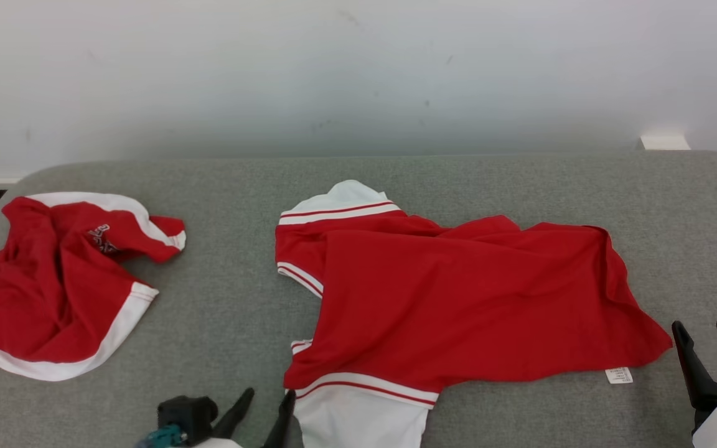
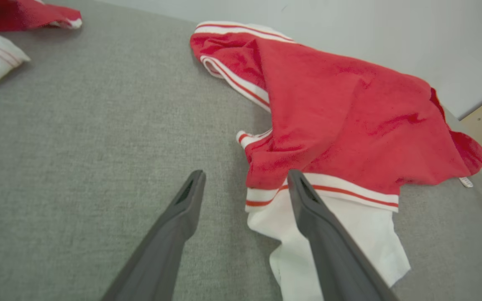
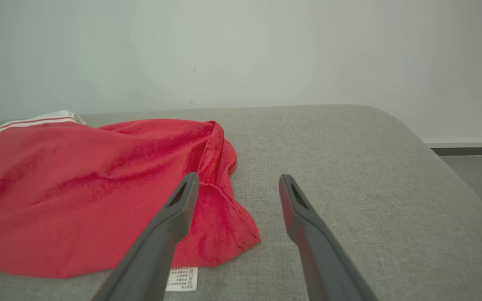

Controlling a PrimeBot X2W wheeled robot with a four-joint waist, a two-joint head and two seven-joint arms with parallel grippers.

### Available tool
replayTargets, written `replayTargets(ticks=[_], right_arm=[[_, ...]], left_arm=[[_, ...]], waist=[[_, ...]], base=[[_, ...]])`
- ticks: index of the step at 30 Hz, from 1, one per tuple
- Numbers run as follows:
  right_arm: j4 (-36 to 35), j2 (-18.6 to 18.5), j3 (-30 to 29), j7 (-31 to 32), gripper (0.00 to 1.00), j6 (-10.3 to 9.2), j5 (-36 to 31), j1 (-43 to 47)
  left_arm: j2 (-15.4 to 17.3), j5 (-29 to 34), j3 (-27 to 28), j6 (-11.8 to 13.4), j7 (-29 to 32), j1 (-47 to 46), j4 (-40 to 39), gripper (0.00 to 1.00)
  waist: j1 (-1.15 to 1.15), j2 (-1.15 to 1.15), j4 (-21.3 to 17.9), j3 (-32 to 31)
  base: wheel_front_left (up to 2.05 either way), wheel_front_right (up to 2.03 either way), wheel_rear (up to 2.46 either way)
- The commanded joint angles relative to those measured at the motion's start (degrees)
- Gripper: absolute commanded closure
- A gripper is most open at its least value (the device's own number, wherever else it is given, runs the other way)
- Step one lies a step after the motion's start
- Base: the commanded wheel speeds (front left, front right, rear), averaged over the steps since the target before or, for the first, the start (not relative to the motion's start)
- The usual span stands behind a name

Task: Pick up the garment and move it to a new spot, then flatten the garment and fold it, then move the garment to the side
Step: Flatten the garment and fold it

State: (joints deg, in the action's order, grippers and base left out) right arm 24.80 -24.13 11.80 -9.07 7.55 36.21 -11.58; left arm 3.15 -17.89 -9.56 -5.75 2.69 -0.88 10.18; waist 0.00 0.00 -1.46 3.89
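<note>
Jersey point(image 1: 458, 298), red with white striped-cuff sleeves, is spread loosely at the middle of the grey cloth-covered table point(image 1: 221, 311). Its hem end lies to the right, and it is wrinkled and partly folded on itself. Fabric is judged light, limp and not slippery. It is expected to drape and bunch when lifted, so two grips well apart are advised: the near white sleeve point(image 1: 358, 423) on the left, and the hem corner beside the care label point(image 1: 618, 375) on the right.

Left pincer point(image 1: 268, 398) is seen wide open and empty, just beside the near sleeve. Right pincer point(image 1: 701, 330) is likewise open and empty, near the hem corner, not touching.

A second red-and-white garment point(image 1: 53, 286) lies crumpled at the table's left, well apart. Nothing is found blocking either approach.
</note>
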Motion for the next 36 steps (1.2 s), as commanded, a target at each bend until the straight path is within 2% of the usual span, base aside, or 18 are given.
replayTargets(ticks=[1, 6, 9, 13, 24, 25, 26, 27, 28, 29, 36], right_arm=[[1.51, -0.89, 1.18, 1.2, 0.0, -0.13, 1.27, -1.17], [6.75, -2.78, 5.08, 5.15, 0.0, -0.13, 5.14, -4.7], [9.49, -3.55, 6.87, 6.45, 0.0, -0.13, 7.69, -6.59], [12.24, -4.07, 10.46, 8.39, 0.0, -0.13, 11.35, -8.81], [17.44, -3.46, 20.1, 10.46, 0.0, -0.12, 18.64, -13.02], [17.68, -3.38, 20.99, 10.45, 0.02, -0.1, 19.19, -13.19], [17.76, -3.42, 21.7, 10.25, 0.43, -0.07, 19.63, -13.44], [17.85, -3.46, 22.44, 9.84, 0.68, -0.06, 20.12, -13.74], [17.88, -3.56, 23.2, 9.4, 1.0, -0.06, 20.54, -13.95], [17.98, -3.77, 23.75, 8.64, 1.0, -0.06, 21.0, -14.08], [16.99, -5.38, 26.85, 4.04, 1.0, -0.06, 25.35, -14.09]], left_arm=[[0.65, -0.44, -0.28, 0.33, 2.38, 1.13, -1.04, 0.0], [0.57, -1.55, -2.66, 1.13, 12.49, 3.22, -5.33, 0.0], [0.53, -2.51, -3.74, 1.39, 16.37, 4.14, -7.5, 0.0], [0.46, -3.19, -5.05, 1.28, 19.15, 3.96, -8.54, 0.0], [0.25, -4.36, -10.13, 0.16, 24.69, 1.48, -3.06, 0.0], [0.15, -4.99, -10.74, -0.08, 24.73, 1.38, -2.91, 0.0], [0.08, -5.47, -11.07, -0.25, 24.47, 1.16, -3.02, 0.2], [0.04, -5.81, -11.2, -0.27, 23.9, 0.86, -3.24, 0.56], [0.03, -5.88, -11.18, -0.3, 23.56, 0.75, -3.31, 0.9], [0.15, -5.89, -11.05, -0.29, 23.24, 0.67, -3.27, 1.0], [1.47, -6.7, -8.5, 0.37, 20.34, 0.66, -4.94, 1.0]], waist=[[0.0, 0.0, 0.75, 0.83], [0.0, 0.0, 2.02, 2.49], [0.0, 0.0, 2.6, 3.2], [0.0, 0.0, 3.06, 4.5], [0.0, 0.0, 2.62, 7.0], [0.0, 0.0, 2.54, 7.05], [0.0, 0.0, 2.47, 7.12], [0.0, 0.0, 2.39, 7.14], [0.0, 0.0, 2.34, 7.02], [0.0, 0.0, 2.28, 6.81], [0.0, 0.0, 2.3, 3.99]], base=[[0.0, 0.0, 0.0], [0.0, 0.0, 0.0], [0.0, 0.0, 0.0], [0.0, 0.0, 0.0], [0.0, 0.0, 0.0], [0.0, 0.0, 0.0], [0.0, 0.0, 0.0], [0.0, 0.0, 0.0], [0.0, 0.0, 0.0], [0.0, 0.0, 0.0], [0.0, 0.0, 0.0]])
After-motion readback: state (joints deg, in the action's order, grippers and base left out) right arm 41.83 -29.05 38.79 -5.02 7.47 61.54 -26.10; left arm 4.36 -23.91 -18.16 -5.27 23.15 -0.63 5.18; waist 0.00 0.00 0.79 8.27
